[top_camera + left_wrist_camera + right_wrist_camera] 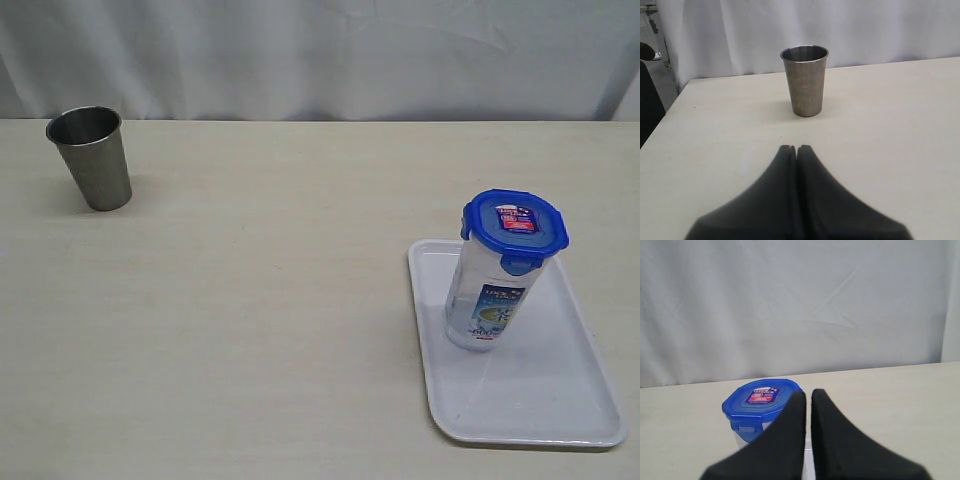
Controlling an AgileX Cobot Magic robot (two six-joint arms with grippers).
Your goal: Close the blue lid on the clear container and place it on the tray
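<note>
Nearest the exterior camera lies the flat white rectangular plastic tray [545,395] with rounded corners and a low rim. It rests on the pale beige table [270,310], at the right side, and its long side runs from near to far.

On the far left part of the tray stands the tall narrow clear plastic container [484,305]. It is upright, with its long axis vertical, and a blue-and-white printed label is low on its side. Through the clear wall only the tray behind it shows.

Well apart, at the far left of the table, stands the grey steel cup [92,158], mouth upward; only bare metal wall shows inside, and its bottom is hidden.

On top of the container sits the bright blue rounded-square plastic lid [515,225], flat and facing up, with a red-and-white sticker in its centre. Its near tab and left tab are folded down.

In the wrist views, the left gripper [796,148] has its jaws pressed together, holding nothing. The right gripper [808,392] has its jaws almost together, with a thin slit between them, and grasps nothing.
</note>
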